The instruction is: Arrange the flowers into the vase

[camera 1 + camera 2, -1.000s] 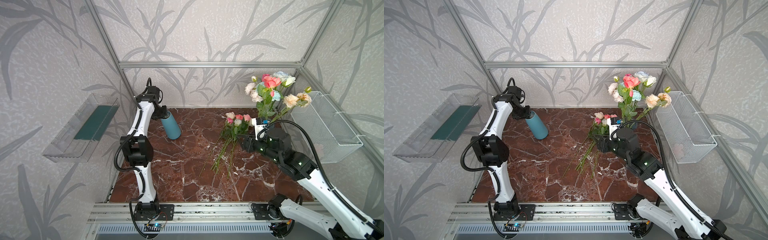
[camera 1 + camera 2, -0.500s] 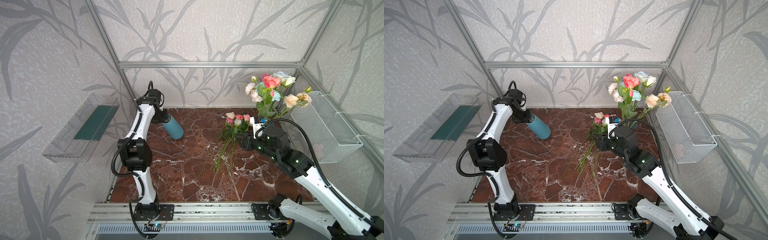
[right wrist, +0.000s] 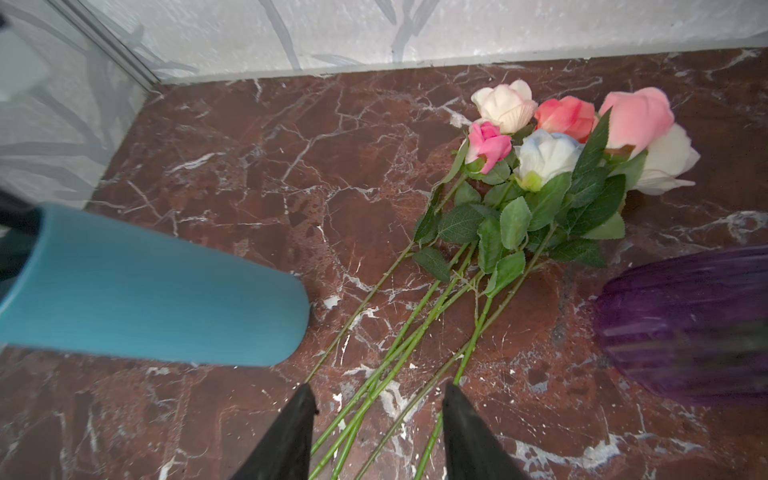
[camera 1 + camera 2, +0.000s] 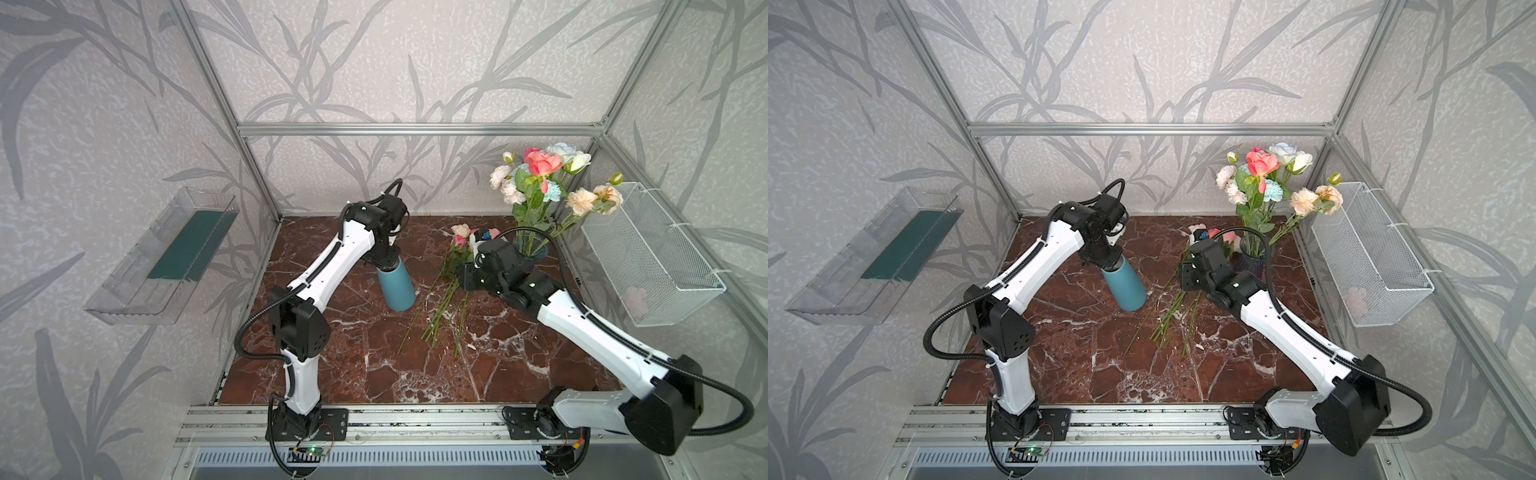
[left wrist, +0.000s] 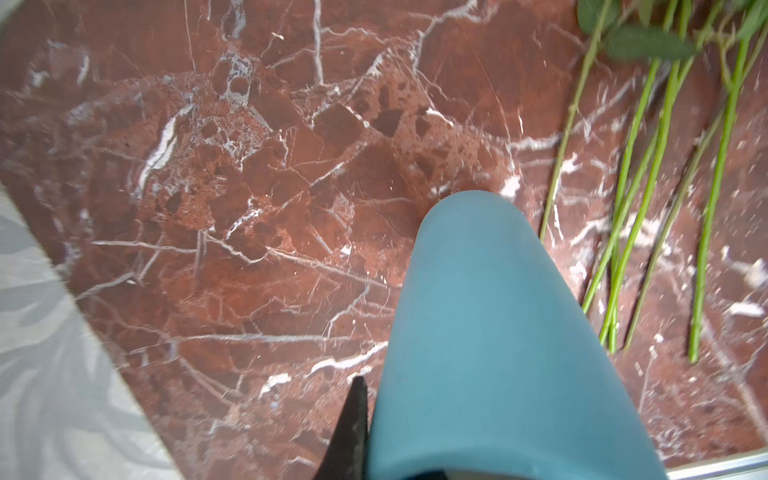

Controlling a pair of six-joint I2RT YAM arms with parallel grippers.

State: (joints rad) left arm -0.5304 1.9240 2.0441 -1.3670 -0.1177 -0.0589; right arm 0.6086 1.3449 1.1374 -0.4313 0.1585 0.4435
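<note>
Left hand [image 4: 384, 262]: the fingertips are hidden under its own wrist in both top views. The left wrist view gives one black finger [image 5: 353, 424] against the side of the teal vase [image 5: 498, 332], the other finger out of frame. The hand is clamped on the vase's upper end. The vase leans, its foot just beside the stems; whether the foot rests on the table [image 4: 332, 365] is unclear. The hand covers the mouth, so the contents cannot be told.

Right hand [image 3: 376, 419]: the jaws stand apart and are in the air well above the green stems (finger bases cut off by the frame edge). They do not touch the stems.

Loose flowers [image 3: 540, 158]: six blooms in cream, coral, pink, white and pale blue, lying flat on the table between the teal vase and the purple glass vase [image 3: 685, 328], which is blurred here.

Containers:
- Purple glass vase: holds an upright bouquet [image 4: 540, 183].
- Wire basket [image 4: 665, 232], right wall: something pale pink at the bottom, too faint to name.
- Clear tray [image 4: 124, 299], left wall: a dark green slab [image 4: 189, 245].
</note>
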